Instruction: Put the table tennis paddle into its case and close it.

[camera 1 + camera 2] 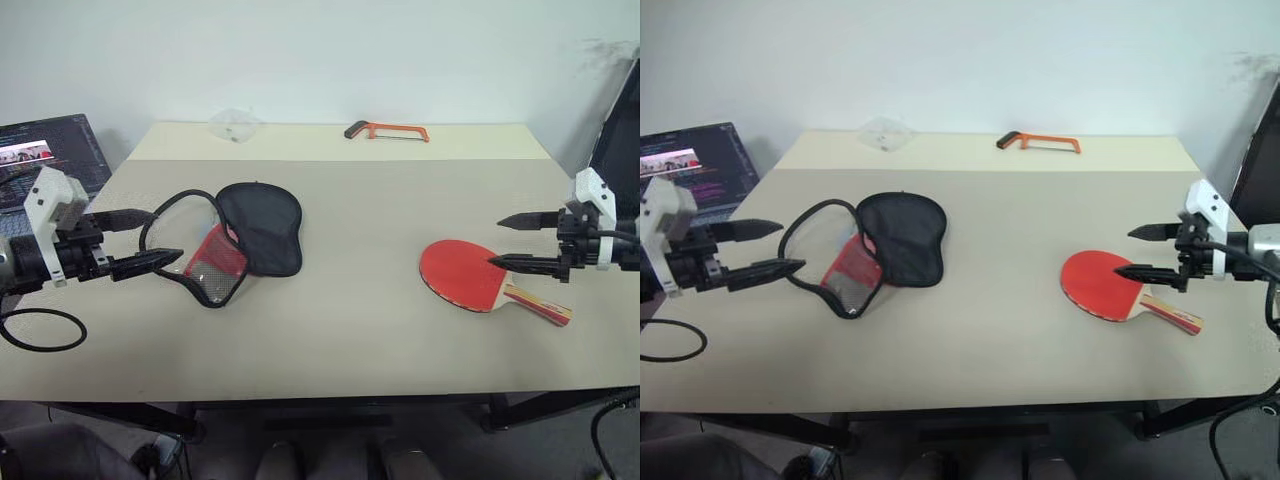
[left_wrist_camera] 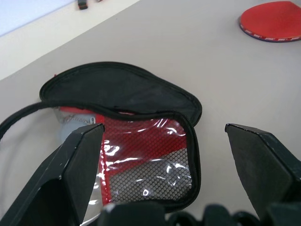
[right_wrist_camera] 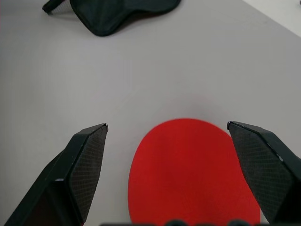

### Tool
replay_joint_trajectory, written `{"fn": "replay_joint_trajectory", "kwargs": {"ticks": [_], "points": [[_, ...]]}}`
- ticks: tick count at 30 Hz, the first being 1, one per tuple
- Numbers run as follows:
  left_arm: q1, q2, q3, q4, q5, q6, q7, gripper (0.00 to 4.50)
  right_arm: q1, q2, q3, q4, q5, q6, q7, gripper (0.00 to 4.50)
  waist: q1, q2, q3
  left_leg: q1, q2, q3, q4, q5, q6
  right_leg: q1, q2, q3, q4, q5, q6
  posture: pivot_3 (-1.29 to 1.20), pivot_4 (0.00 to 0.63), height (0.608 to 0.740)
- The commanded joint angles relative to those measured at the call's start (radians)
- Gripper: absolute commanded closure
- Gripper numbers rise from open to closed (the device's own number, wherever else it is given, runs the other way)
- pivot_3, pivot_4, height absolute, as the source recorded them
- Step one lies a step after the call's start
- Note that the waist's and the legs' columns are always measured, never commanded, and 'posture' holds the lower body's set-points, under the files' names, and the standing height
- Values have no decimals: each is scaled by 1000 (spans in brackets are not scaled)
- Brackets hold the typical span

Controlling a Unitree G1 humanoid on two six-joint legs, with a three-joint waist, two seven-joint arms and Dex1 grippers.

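The table tennis paddle lies flat on the right part of the table, red face up, with its striped handle pointing toward the right front. My right gripper hovers open over the paddle's right edge, and the red face lies between and below its fingers. The case lies unzipped left of centre, its black flap spread out and its red mesh-covered end toward me. My left gripper is open just left of the case and holds nothing.
An orange hacksaw and a clear plastic lump lie along the table's far edge. A laptop screen stands off the table's left side, with a black cable loop below it. A dark panel stands at the far right.
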Motion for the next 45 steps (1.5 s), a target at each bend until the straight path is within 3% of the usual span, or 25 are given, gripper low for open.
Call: {"fn": "replay_joint_trajectory", "kwargs": {"ticks": [1, 9, 17, 25, 37, 45], "points": [[-28, 32, 26, 25, 10, -5, 22, 0, -38, 11, -7, -22, 17, -11, -7, 24, 0, 0, 0, 0, 0, 0, 0, 0, 0, -1, 0, 0, 1, 0, 0, 0, 150, 740], [12, 10, 70, 66, 53, 9, 157, 0, -92, 32, 12, 18, 0, -45, -3, 24, -1, 0, 0, 0, 0, 0, 3, 0, 0, -3, 0, 0, 9, -3, -2, 0, 150, 740], [80, -144, 126, 27, 135, 218, 617, 0, -131, 71, 49, 77, -26, -87, -12, 24, -1, -1, 0, 0, 1, -1, 5, 0, 0, -2, 1, 0, 9, -3, -1, 0, 150, 740], [-53, -318, 126, -20, 126, 368, 889, 0, -172, 111, 83, 113, -44, -104, 9, 24, 8, -3, 1, -1, 0, -3, 9, 0, 0, 0, 1, -1, 10, -1, 1, 0, 150, 740], [-107, -537, 124, -8, 133, 384, 1104, 0, -207, 123, 105, 147, -70, -125, 29, 24, 10, -4, 1, -1, -1, -4, 9, 0, 0, 1, 2, -1, 9, 1, 0, 0, 150, 740], [-201, -654, 106, 96, 149, 360, 1216, 0, -210, 134, 100, 131, -73, -115, 20, 24, 16, -4, 1, 0, -2, -6, 10, 0, -1, 4, 2, -1, 8, 1, 2, 0, 150, 740]]}}
